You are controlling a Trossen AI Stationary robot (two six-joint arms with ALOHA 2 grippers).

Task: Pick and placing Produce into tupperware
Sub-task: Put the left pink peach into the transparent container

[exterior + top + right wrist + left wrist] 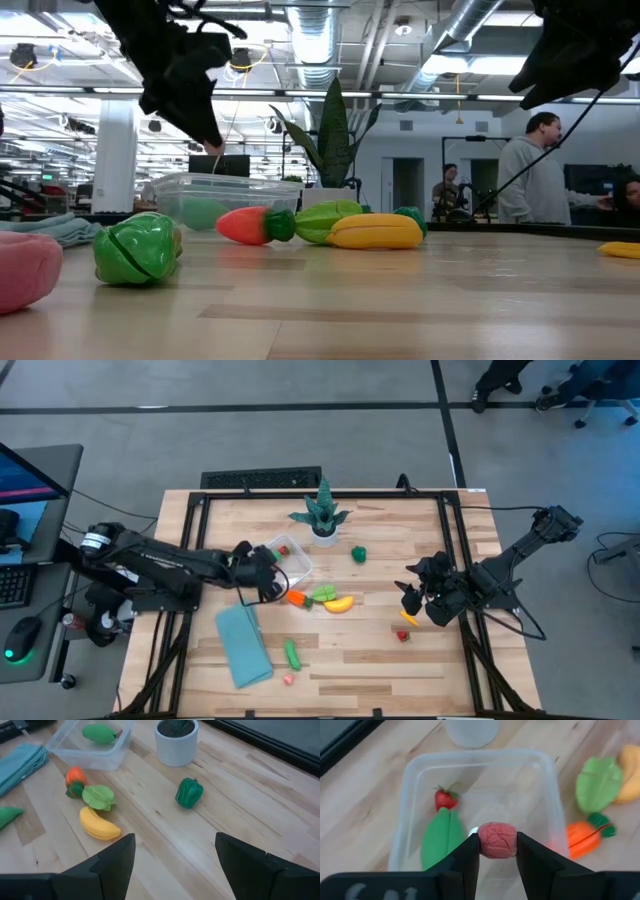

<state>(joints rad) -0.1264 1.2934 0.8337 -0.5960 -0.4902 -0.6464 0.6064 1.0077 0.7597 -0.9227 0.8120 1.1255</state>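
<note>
The left gripper is closed on a pink piece, a wrinkled oval lump pinched across its short width between the two fingers. Directly beneath and just ahead of it lies the tupperware, so the piece hangs over the open container and the drop looks to be straight down. Already inside, beyond the fingers, are a strawberry and a green leaf whose long axis runs away from the gripper. Just outside the wall sit a carrot, a green starfruit and a banana.

The right gripper hangs well apart over bare wood, fingers spread wide and empty; a green pepper is the nearest piece ahead of it.

The table is pale wood planks; a blue cloth and potted plant share it. People stand in the office behind.
</note>
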